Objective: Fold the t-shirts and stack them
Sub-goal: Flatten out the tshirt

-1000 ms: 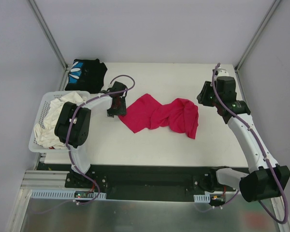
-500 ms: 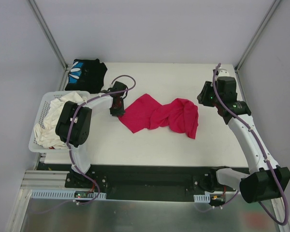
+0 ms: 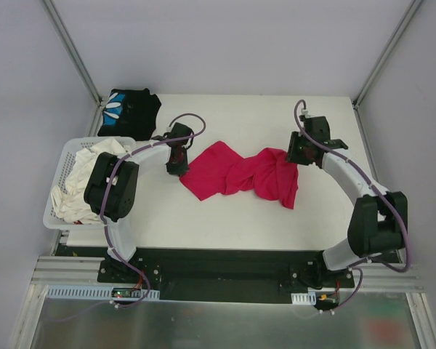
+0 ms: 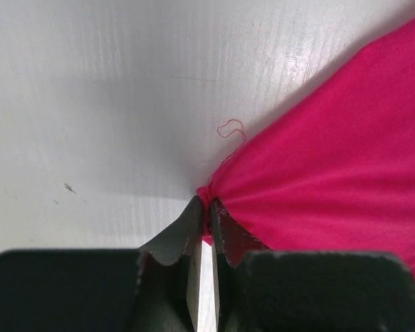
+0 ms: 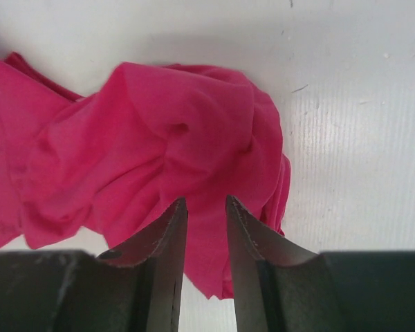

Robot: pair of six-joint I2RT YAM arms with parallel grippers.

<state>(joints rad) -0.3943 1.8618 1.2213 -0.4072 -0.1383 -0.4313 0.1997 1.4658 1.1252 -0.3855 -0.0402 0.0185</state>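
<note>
On my left wrist camera the left gripper [image 4: 207,206] has its two fingers pressed almost together on a corner of the magenta t-shirt [image 3: 240,173]. The cloth is bunched into a small gather right at the tips, and only a sliver of gap shows between the jaws. A loose red thread [image 4: 229,129] curls on the white table [image 3: 240,218] just off that corner, toward 12 o'clock in this view. From the pinch the fabric fans out toward 3 o'clock, lying flat on the surface.

From the top camera, the shirt lies crumpled across the middle of the table, running roughly from 9 o'clock to 3 o'clock. The left gripper sits at its 9 o'clock end.

The right gripper [image 5: 206,202] is at the shirt's 2 o'clock edge, over the heaped end. On the right wrist camera its fingers [image 5: 167,256] stand partly apart, with a narrow open slot between them and pink cloth showing through it. I see no fabric caught between the jaws. I cannot tell whether the tips actually touch the cloth or hang just above it.

The black t-shirt [image 3: 129,110] with the blue-and-white print sits in a heap at the table's far-left corner, about 10 o'clock, well apart from both grippers. A white lattice basket [image 3: 60,169] holding pale cloth [image 3: 83,182] sits at the table's 9 o'clock edge.
</note>
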